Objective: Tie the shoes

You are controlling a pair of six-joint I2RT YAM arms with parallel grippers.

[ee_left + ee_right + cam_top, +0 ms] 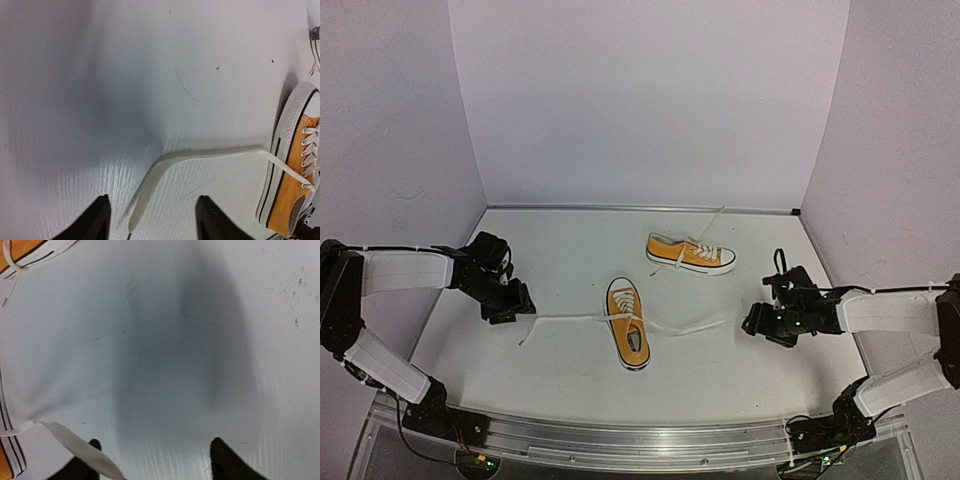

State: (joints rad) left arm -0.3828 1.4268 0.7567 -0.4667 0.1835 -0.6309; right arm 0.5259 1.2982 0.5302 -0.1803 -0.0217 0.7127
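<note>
Left claw (510,303) is hanging wide open just over the surface (570,385), fingers (100,220) spread, with the left lace (200,152) end lying loose between them, not gripped. Right claw (758,324) is also gaping open, the right lace (70,440) running past one finger; touching or not, cannot tell. Near shoe (628,326) is lying mid-surface between the claws, heel toward the arms, laces stretching flat to each side. Far shoe (690,253) is sitting behind it, nearer the back wall (640,100), upright on its sole, toe pointing right.
</note>
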